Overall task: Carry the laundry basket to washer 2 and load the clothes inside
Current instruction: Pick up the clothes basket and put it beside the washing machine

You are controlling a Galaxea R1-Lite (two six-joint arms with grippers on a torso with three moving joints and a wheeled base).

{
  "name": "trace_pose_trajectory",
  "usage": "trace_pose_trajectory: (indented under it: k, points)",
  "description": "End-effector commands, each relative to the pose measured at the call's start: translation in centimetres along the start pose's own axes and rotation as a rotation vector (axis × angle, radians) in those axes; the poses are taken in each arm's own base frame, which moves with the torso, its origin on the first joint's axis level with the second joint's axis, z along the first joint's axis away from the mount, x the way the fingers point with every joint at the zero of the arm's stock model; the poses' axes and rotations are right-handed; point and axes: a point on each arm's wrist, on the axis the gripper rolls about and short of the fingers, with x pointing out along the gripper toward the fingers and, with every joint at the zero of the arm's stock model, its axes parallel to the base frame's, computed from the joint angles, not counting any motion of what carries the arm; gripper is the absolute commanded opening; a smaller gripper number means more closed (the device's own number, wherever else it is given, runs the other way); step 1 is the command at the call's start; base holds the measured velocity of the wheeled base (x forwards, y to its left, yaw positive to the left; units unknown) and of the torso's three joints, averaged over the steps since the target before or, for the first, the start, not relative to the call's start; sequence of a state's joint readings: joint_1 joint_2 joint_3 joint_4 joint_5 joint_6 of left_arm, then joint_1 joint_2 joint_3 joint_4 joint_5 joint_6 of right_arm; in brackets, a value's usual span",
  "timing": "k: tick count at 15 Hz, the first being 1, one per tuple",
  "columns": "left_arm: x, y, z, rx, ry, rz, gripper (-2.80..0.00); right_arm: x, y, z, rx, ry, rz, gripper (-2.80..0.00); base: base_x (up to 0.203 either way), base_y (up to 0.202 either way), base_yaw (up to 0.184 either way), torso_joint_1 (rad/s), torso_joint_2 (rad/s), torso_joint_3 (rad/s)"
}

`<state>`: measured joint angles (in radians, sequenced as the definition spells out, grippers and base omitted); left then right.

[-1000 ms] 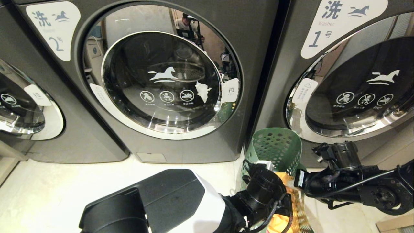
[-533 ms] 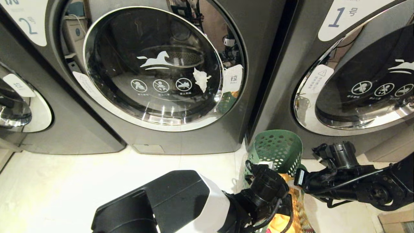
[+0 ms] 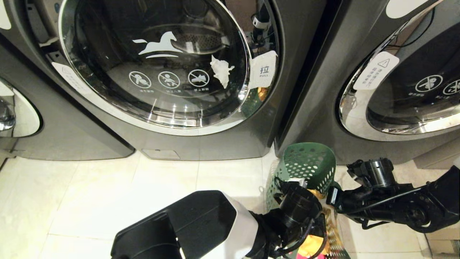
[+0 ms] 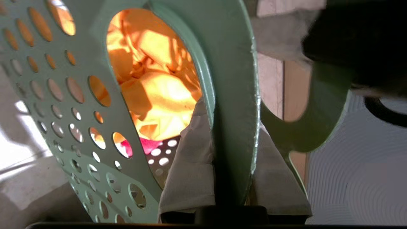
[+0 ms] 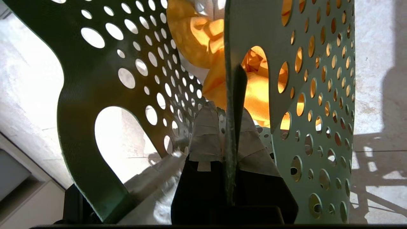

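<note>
Left gripper (image 4: 232, 165) and right gripper (image 5: 230, 136), taped pads pinched on the laundry basket (image 3: 308, 166) rim by its oval handles. Basket upright, long axis vertical, perforated green plastic, on pale floor tiles (image 3: 90, 194). Head and wrist views show the clothes (image 4: 159, 86): crumpled mustard fabric, pink beneath. Beyond, washer 2 (image 3: 158, 64), glass door closed.

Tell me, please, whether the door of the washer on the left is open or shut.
Shut: the glass door of washer 2 lies flush in its chrome ring, its pull tab untouched.
</note>
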<state>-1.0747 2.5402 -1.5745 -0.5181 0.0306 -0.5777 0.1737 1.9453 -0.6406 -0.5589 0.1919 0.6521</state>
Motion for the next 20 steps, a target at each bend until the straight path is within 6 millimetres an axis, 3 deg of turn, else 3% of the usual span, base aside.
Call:
trace_pose_trajectory:
  k: [1,8,9,15,20]
  points:
    - [0.6,0.1,-0.1,-0.003,-0.022,0.016,-2.8,0.1,-0.1,0.2,0.007,-0.006,0.0,-2.8,0.0,0.0,0.0,0.005,0.0,-0.204]
    - [1.4,0.4,-0.5,0.04,0.03,0.088,-2.8,0.2,-0.6,0.3,0.01,-0.004,-0.013,-2.8,0.0,0.0,0.0,0.001,0.0,-0.031]
    - [1.6,0.5,-0.7,0.052,0.035,0.094,0.0,0.2,-0.6,0.3,0.009,-0.004,-0.013,-2.8,0.0,0.0,0.0,0.0,0.0,0.0]
    - [1.6,0.5,-0.4,0.053,0.013,0.124,0.0,0.2,-0.8,0.1,0.013,0.003,-0.018,-2.8,0.0,0.0,0.0,0.0,0.0,0.0]
    - [-0.7,-0.8,3.0,0.039,-0.101,0.17,0.0,0.1,-1.6,0.6,0.033,-0.011,-0.038,-2.8,0.0,0.0,0.0,0.0,0.0,0.0]
